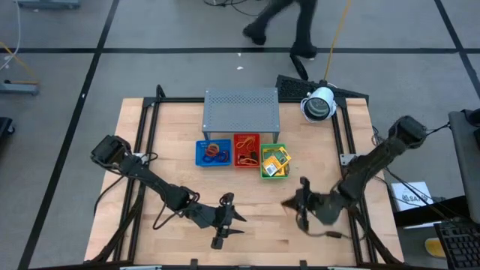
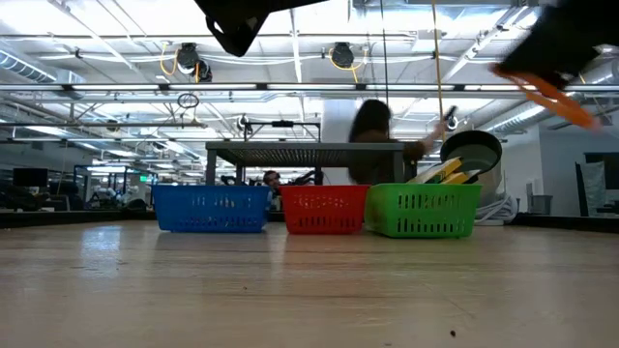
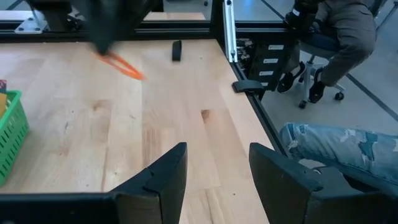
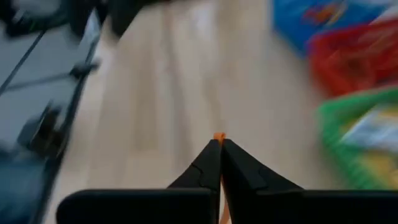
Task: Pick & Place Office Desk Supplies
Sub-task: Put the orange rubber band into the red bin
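My right gripper (image 1: 291, 202) hovers over the near right part of the table, shut on a thin orange rubber band (image 3: 122, 65). The low view shows it raised well above the wood (image 2: 553, 48), with the band (image 2: 559, 100) trailing below. My left gripper (image 1: 225, 219) is open and holds nothing near the table's near edge; its fingers (image 3: 166, 177) stand apart over bare wood. The blue tray (image 1: 214, 153) holds rings and bands, the red tray (image 1: 246, 151) orange bands, and the green tray (image 1: 274, 162) yellow-and-green packets. A small black piece (image 3: 176, 50) lies on the table. My right gripper pinches the orange rubber band between its two shut fingers; an orange end (image 4: 218, 136) peeks out at their tips. The band is lifted clear of the table and hangs slack and slanting below the fingers (image 3: 130, 71).
The grey perforated shelf (image 1: 241, 109) stands behind the three trays. A white round device (image 1: 319, 106) sits at the far right corner. Black frame rails (image 1: 341, 139) run along the table's sides. A person walks beyond the far edge (image 1: 289, 22), and another sits beside the near edge.
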You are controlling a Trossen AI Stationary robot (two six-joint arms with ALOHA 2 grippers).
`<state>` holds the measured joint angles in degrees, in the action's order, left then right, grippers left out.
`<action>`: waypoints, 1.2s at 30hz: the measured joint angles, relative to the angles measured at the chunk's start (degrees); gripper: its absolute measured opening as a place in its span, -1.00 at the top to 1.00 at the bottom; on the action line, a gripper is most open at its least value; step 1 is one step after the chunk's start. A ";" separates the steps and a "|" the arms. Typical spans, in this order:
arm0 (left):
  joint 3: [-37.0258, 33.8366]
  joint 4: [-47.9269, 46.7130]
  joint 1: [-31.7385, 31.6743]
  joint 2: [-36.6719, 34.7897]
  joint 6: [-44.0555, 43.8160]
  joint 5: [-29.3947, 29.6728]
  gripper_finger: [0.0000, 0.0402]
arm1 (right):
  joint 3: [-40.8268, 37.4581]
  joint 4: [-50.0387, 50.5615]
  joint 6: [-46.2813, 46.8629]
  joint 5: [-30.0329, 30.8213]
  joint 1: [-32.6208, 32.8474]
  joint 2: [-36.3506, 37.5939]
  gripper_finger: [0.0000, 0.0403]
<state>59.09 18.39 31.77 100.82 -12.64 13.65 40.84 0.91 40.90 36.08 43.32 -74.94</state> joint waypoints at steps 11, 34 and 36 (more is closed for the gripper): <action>0.00 -0.30 0.02 0.00 -1.40 -0.02 0.09 | 0.02 -17.56 -24.16 -3.45 -19.46 5.71 1.00; -0.02 -0.26 -2.56 0.00 -2.97 -0.02 0.09 | 0.09 -42.87 -27.37 -30.37 -46.76 -11.56 0.92; -0.02 -0.28 -2.56 0.00 -2.97 -0.02 0.09 | 0.09 -42.95 -27.05 -30.38 -46.74 -11.56 0.83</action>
<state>59.07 18.11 29.21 100.82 -15.62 13.63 40.93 -42.04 13.85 5.69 -3.42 -86.50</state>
